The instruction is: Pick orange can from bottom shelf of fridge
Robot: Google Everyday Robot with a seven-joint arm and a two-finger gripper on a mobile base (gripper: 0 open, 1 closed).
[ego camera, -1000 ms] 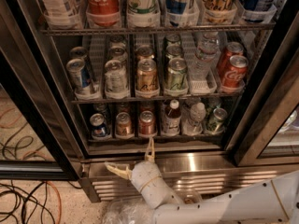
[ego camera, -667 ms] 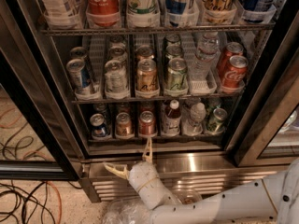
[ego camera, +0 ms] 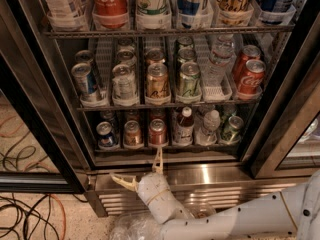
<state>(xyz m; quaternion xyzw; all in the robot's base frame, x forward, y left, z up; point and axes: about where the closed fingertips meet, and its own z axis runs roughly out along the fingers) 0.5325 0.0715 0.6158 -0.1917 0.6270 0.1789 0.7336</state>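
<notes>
The fridge (ego camera: 215, 176) stands open in front of me. Its bottom shelf (ego camera: 170, 147) holds a row of drinks. The orange can (ego camera: 132, 133) stands second from the left, between a blue can (ego camera: 105, 134) and a redder can (ego camera: 157, 131). My gripper (ego camera: 141, 170) is open and empty, below the shelf and in front of the steel base. One finger (ego camera: 158, 160) points up just under the redder can. The other finger (ego camera: 122, 181) points left. The orange can is above and slightly left of the gripper, untouched.
Right of the redder can stand a brown bottle (ego camera: 184, 126), a water bottle (ego camera: 207, 128) and a green can (ego camera: 232, 129). The middle rack (ego camera: 165, 103) above holds more cans. Black door frames (ego camera: 280, 129) flank the opening. Cables (ego camera: 25, 209) lie on the floor at the left.
The gripper has stayed almost in place below the bottom shelf, drifting very slightly left. Nothing on the shelves has moved.
</notes>
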